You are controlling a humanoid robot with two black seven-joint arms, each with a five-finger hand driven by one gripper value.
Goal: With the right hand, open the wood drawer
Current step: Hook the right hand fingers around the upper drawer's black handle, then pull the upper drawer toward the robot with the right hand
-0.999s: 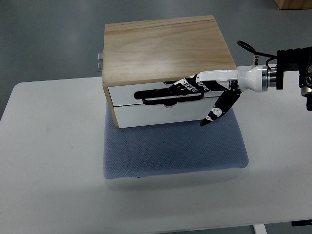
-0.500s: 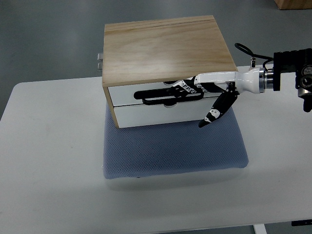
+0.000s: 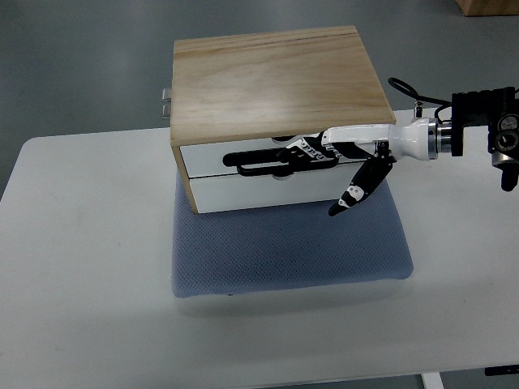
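A light wooden box (image 3: 276,81) with two white drawer fronts stands on a blue-grey pad (image 3: 292,251). The upper drawer (image 3: 207,158) and the lower drawer (image 3: 259,193) both sit flush with the box. My right hand (image 3: 304,174) comes in from the right on a white forearm. Its black fingers (image 3: 259,164) lie stretched leftward across the upper drawer front, at the long black handle fixed on it. The thumb (image 3: 353,194) points down and away, in front of the lower drawer's right end. The hand is open with nothing grasped. The left arm is out of view.
The pad rests on a white table (image 3: 81,267) whose front edge runs along the bottom. Small metal fittings (image 3: 165,100) stick out at the box's back left. A brown box corner (image 3: 486,6) shows at the top right, on the grey floor.
The right hand and forearm have shifted slightly left and down along the upper drawer front. Both drawers look unmoved.
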